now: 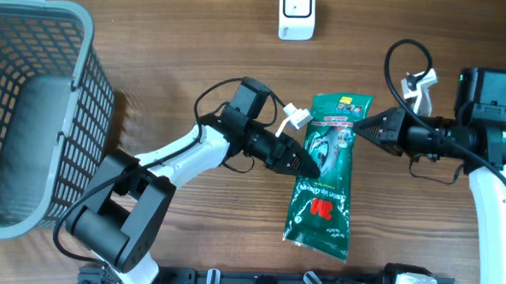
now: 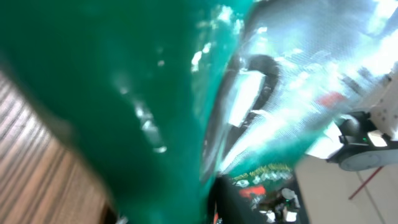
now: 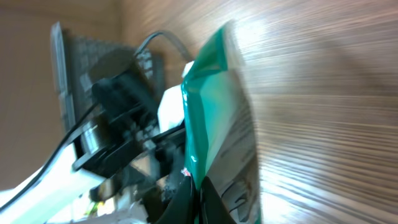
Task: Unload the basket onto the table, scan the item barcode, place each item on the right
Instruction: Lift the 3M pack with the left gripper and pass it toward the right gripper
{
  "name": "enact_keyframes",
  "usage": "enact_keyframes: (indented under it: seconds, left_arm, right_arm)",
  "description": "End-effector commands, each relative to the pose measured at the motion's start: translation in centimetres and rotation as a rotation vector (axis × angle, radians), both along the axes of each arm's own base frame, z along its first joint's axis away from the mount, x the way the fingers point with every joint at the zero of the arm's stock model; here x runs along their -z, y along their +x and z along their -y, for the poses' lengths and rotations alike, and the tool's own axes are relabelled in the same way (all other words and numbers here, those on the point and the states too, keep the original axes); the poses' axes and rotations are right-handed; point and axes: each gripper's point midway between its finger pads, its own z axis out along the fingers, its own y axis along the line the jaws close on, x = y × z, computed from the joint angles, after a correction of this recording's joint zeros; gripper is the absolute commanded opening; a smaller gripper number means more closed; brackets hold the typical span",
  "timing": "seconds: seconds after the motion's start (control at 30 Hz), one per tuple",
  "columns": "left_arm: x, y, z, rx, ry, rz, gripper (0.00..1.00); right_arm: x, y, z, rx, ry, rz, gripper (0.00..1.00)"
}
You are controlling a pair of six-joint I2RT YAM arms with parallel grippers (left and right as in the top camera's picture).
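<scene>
The item is a green 3M packet (image 1: 323,196) with a clear window, held off the wood table between both arms. My left gripper (image 1: 310,164) is closed on the packet's left edge at mid-height. In the left wrist view the packet (image 2: 155,93) fills the frame and hides the fingers. My right gripper (image 1: 359,127) is shut on the packet's upper right edge. The right wrist view shows its dark fingers (image 3: 214,202) pinching the green film (image 3: 211,124), with my left arm (image 3: 118,130) beyond. No barcode shows plainly.
A white scanner-like device (image 1: 297,14) stands at the table's far edge, above the packet. A grey mesh basket (image 1: 32,107) takes up the left side. Cables (image 1: 406,63) loop near the right arm.
</scene>
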Motion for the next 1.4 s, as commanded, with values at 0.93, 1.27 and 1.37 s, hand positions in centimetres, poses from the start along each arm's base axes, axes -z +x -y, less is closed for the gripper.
enact_keyframes:
  seconds: [0.93,1.27,1.37]
  left_arm:
    - [-1.0,6.3,-5.9,-0.259,0.458,-1.288,0.04]
    - [-1.8,8.0,-6.5,-0.284,0.426,-1.287,0.04]
    - [-2.9,9.3,-6.8,-0.300,0.408,-1.302,0.04]
  right_arm:
    - [9.6,0.2,10.8,0.640,-0.509,-0.518,1.00]
    - [8.9,3.5,9.6,0.398,-0.506,-0.280,1.00]
    - [6.9,4.4,9.2,0.343,-0.502,-0.138,1.00]
